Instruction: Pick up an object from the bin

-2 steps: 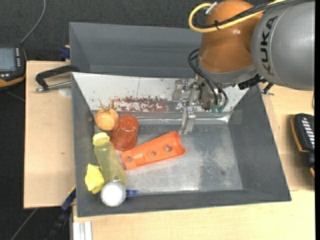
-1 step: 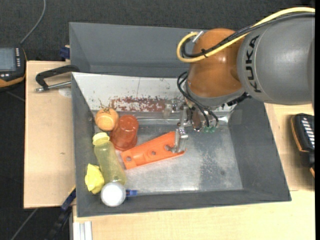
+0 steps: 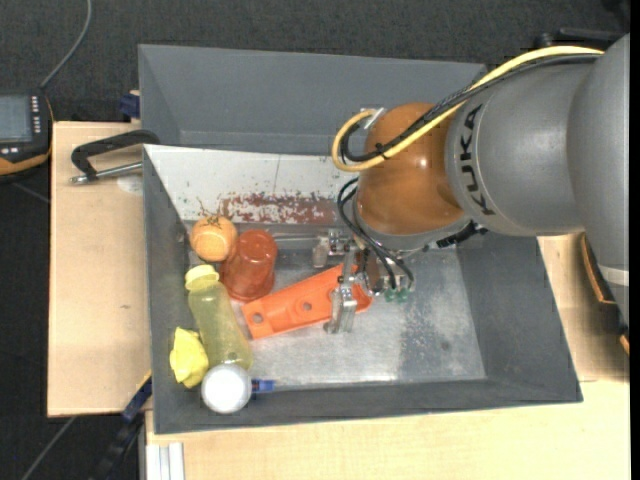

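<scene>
So, quick status from us: the pick isn't done yet, as far as we can judge. The gripper [image 3: 350, 293] is down low near the middle of the grey bin [image 3: 440, 338], hanging under the arm's orange wrist cover [image 3: 405, 173], and it sits right at the 3 o'clock end of a flat orange plastic piece with holes [image 3: 290, 310]. That piece lies on the bin floor, running from the gripper out toward 8 o'clock, and it looks like it's resting flat, not lifted at all.

Whether the gripper is spread or pinched onto that end, we honestly can't tell; the wrist hides too much of it. So we won't claim it holds anything.

The rest of the stuff is bunched over at the 9 o'clock side:
- a peach-coloured ball [image 3: 213, 236] up at about 10 o'clock
- a red cup [image 3: 250, 263] just beside it, touching or nearly touching the orange piece's far end
- a yellow-green bottle [image 3: 218, 333] with a matching cap [image 3: 226, 388] pointing toward 11 o'clock
- a crumpled yellow thing [image 3: 187, 358] tucked against the bottle

None of those is close to the gripper.

Our read: the approach looks finished, and what's left is a firm close on the orange piece and then the lift clear of the bin. The 4 o'clock side of the floor is bare, so nothing there gets in the way.
</scene>
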Tool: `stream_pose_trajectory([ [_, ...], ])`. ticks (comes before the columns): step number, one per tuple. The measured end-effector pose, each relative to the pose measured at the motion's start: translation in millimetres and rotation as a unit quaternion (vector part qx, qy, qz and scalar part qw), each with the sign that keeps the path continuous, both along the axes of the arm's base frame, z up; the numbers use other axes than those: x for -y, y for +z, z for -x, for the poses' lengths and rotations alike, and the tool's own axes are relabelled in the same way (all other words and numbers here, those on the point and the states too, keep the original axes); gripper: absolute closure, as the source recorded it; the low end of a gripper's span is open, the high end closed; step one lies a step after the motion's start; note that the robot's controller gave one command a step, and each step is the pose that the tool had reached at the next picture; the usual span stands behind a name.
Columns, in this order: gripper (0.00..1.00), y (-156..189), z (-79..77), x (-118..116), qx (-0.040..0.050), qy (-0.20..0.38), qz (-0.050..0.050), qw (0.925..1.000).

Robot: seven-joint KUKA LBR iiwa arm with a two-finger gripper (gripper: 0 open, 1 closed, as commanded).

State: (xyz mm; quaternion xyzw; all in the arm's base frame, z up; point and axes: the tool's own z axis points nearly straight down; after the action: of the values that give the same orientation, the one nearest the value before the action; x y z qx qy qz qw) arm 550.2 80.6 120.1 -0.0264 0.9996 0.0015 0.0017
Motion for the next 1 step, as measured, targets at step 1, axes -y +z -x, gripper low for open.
stream_pose_trajectory([
  [1, 1.00, -30.8, -10.2, -8.7, 0.0007, 0.096, 0.000, 0.9953],
])
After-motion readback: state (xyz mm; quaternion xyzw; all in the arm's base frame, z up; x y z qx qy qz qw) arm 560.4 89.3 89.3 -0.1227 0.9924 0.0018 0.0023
